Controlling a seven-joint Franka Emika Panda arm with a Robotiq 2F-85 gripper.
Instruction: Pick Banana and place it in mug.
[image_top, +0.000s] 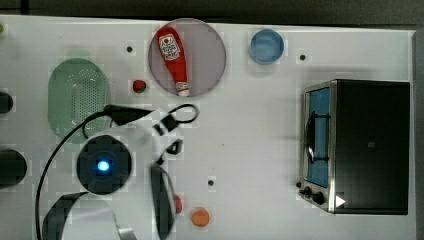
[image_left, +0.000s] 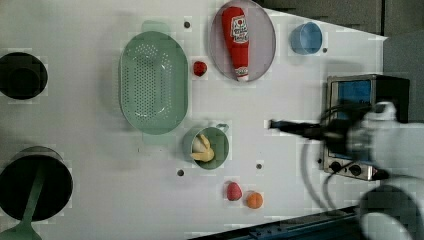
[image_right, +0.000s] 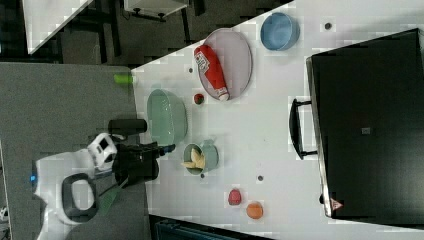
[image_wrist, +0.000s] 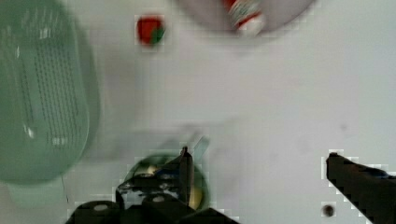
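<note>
A: Quick status, how far along w/ the banana?

B: Looks done, basically. Banana (image_left: 203, 148) is lying inside the mug (image_left: 220, 146), the small pale-green cup w/ the short handle, just beside the big perforated green basket (image_left: 153, 81) in the left view. Right view agrees: yellow pieces inside the mug's rim, nothing hanging on the table (image_left: 100, 150) outside it.

A: And the claw?

B: Claw (image_wrist: 259, 163) is spread wide, nothing between the fingers. In the wrist view one dark finger (image_wrist: 187, 170) sits in front of the mug, the other is well off to the side, w/ bare table between them. No grip on anything.

A: So it's let go. Is the arm clear?

B: In the right view the claw sits well above the mug, on the basket side, apart from it. I'd judge pick and place both done; all that's left is pulling the arm away.

A: Anything disturbed nearby?

B: Doesn't look it. Ketchup bottle (image_left: 237, 40) lies on the grey plate (image_left: 265, 35), blue cup (image_left: 306, 38) near the far corner, small red fruit (image_left: 200, 68) between basket and plate, red and orange bits (image_left: 254, 200) near the mug on the table edge side. Toaster oven (image_top: 370, 145) well apart.

A: Risk?

B: Hardly any, the claw's already well above the mug, imo.
</note>
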